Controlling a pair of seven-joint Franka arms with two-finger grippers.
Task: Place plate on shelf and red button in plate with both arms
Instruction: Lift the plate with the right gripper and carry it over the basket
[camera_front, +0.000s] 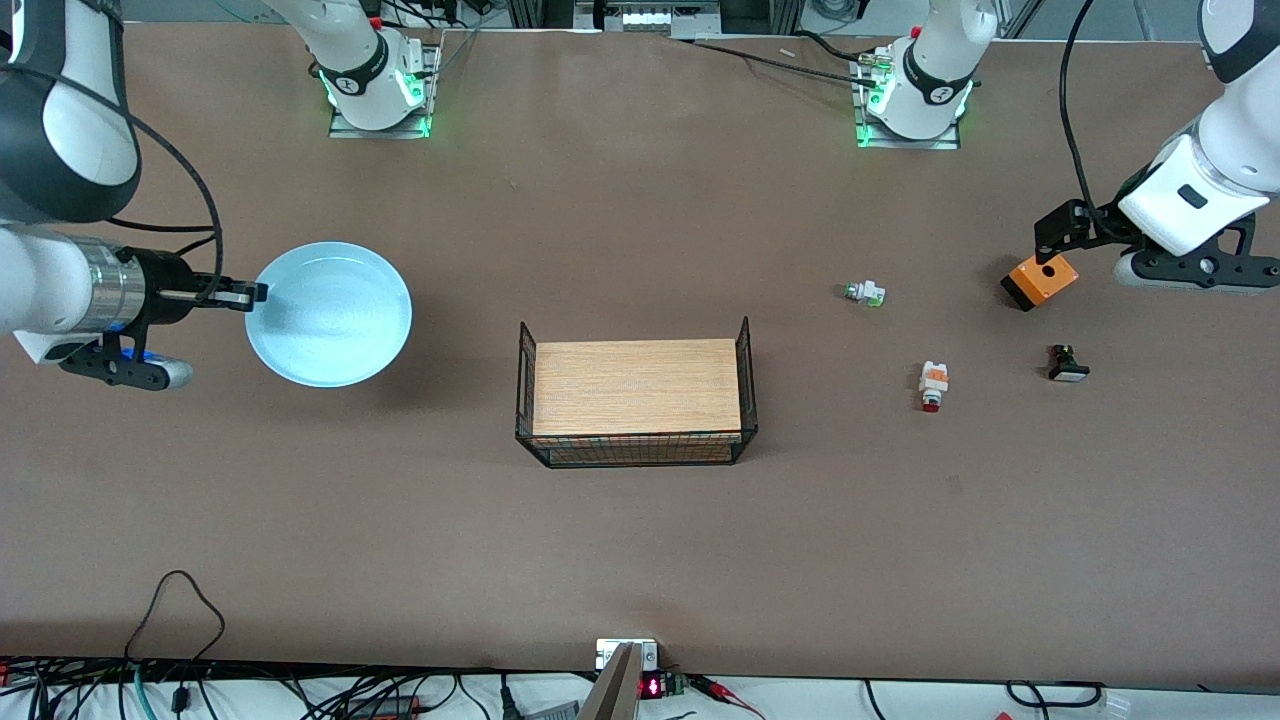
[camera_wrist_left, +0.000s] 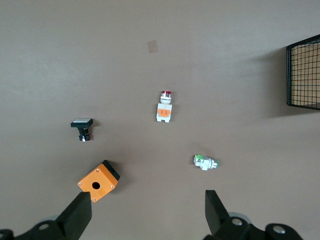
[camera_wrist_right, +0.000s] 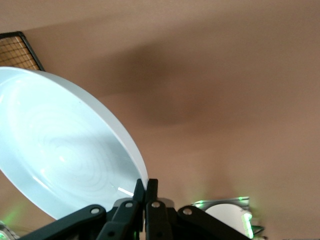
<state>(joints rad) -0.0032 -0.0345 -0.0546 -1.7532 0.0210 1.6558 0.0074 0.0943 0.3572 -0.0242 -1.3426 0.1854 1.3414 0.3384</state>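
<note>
Blue plate (camera_front: 330, 315) clamped by right end effector (camera_front: 255, 293) | left end effector (camera_wrist_left: 145, 212) apart over orange box (camera_wrist_left: 99, 181)

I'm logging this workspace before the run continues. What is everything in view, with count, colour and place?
plate: 1, pale blue, toward the right arm's end, its rim pinched by the right gripper.
wire basket: 1, black with a wooden board inside, mid-table.
red button: 1, white, orange band, red tip, toward the left arm's end.
green-tipped part: 1, white, farther from the front camera than the red button.
orange box: 1, orange and black, below the left gripper.
black part: 1, white cap, beside the red button.
right gripper: shut on the plate's rim.
left gripper: open, over the orange box.
</note>
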